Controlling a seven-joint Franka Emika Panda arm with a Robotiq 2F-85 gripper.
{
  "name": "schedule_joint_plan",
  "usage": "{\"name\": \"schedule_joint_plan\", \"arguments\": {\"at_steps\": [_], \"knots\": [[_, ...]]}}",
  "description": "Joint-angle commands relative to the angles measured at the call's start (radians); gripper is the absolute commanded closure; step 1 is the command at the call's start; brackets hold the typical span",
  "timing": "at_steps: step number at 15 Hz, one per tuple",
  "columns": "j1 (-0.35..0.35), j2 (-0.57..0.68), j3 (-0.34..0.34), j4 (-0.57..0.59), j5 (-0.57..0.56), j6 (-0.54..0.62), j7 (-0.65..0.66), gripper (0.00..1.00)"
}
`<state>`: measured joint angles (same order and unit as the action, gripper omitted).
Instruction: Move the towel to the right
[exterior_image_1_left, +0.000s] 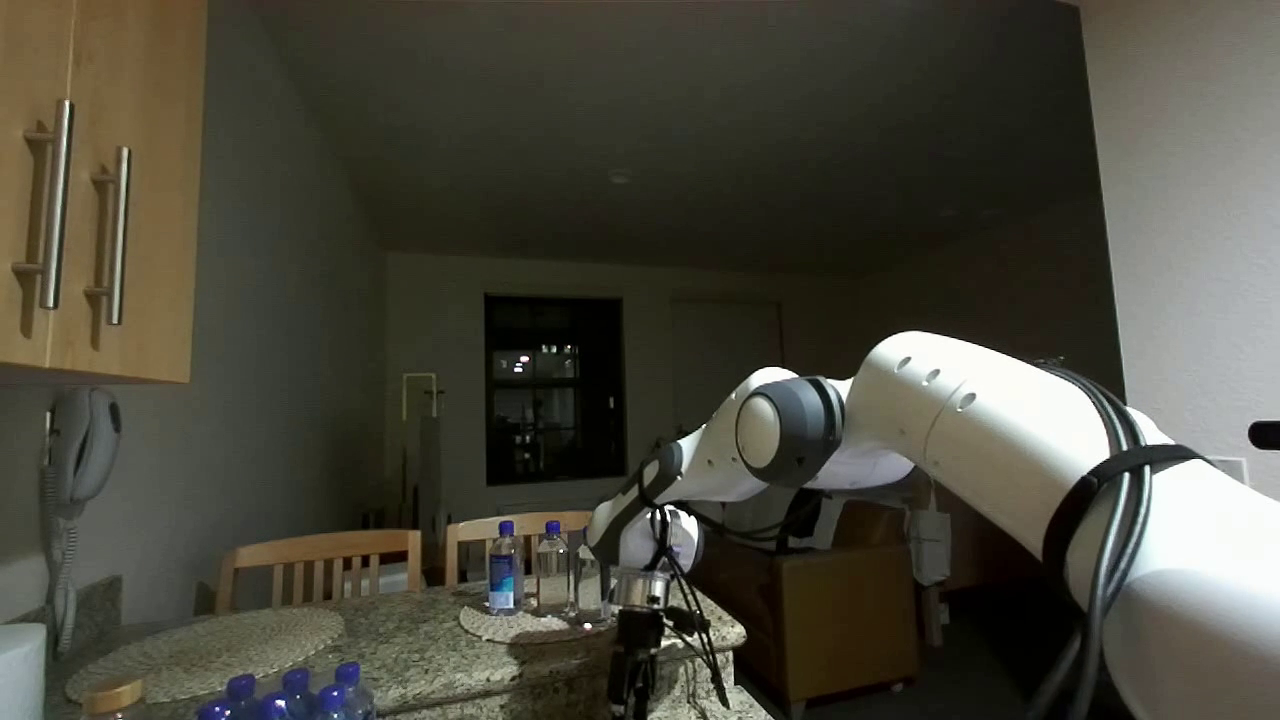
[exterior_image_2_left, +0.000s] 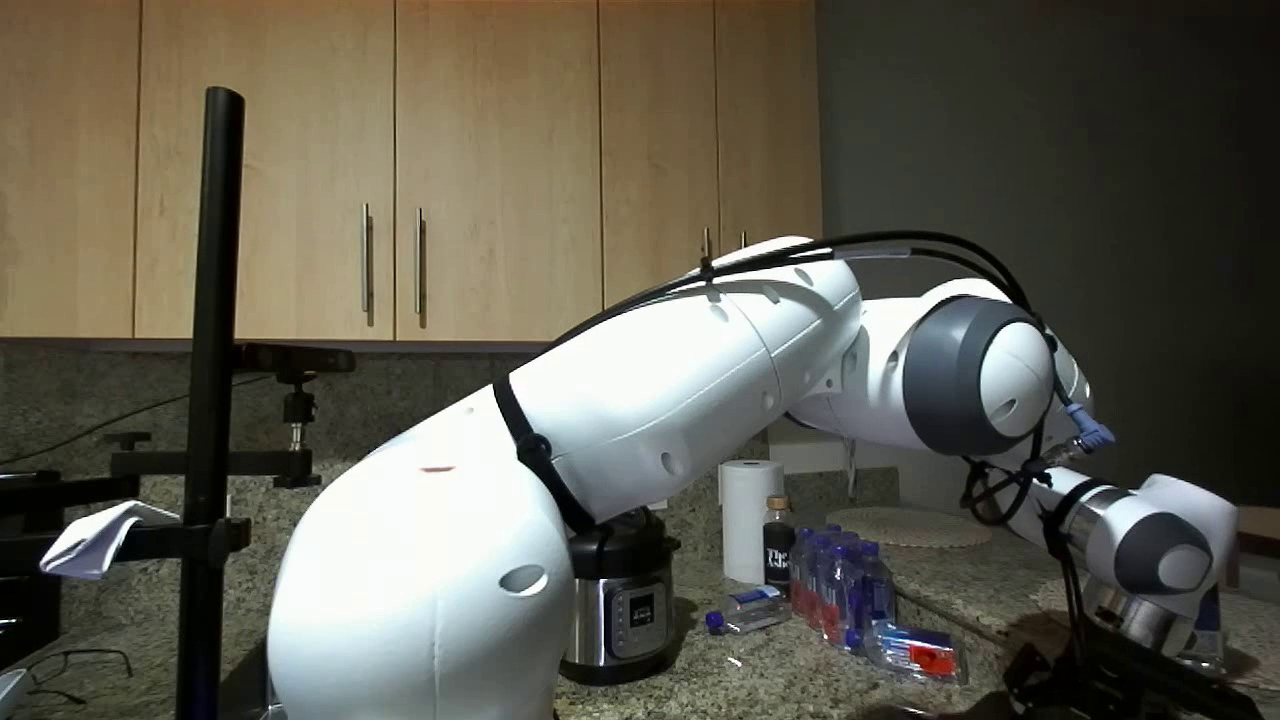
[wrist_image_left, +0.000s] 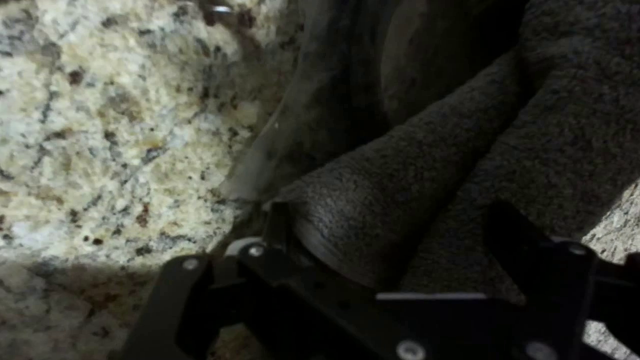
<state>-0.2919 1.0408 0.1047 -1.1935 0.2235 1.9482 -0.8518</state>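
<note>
Running out of the wrist view at the top and right, the grey towel (wrist_image_left: 435, 165) lies largely in shadow beside bare speckled granite (wrist_image_left: 125, 125). A dim shape (wrist_image_left: 340, 85) along the towel's upper-left side is too dark to identify. The gripper (wrist_image_left: 390, 217) has its 2 fingers (wrist_image_left: 277, 227) wide apart, the towel's fold between them unclamped; whether either fingertip touches the towel, I cannot tell. In both exterior views the lower edge cuts into the gripper, and its fingertips cannot be made out.
</note>
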Motion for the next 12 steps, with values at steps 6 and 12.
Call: {"name": "schedule_joint_plan", "arguments": {"at_steps": [6,12], "knots": [[-0.013,0.012,0.014,0.021,0.02,0.027,0.015,0.06],[-0.018,0.004,0.018,0.023,0.027,0.035,0.013,0.0]]}}
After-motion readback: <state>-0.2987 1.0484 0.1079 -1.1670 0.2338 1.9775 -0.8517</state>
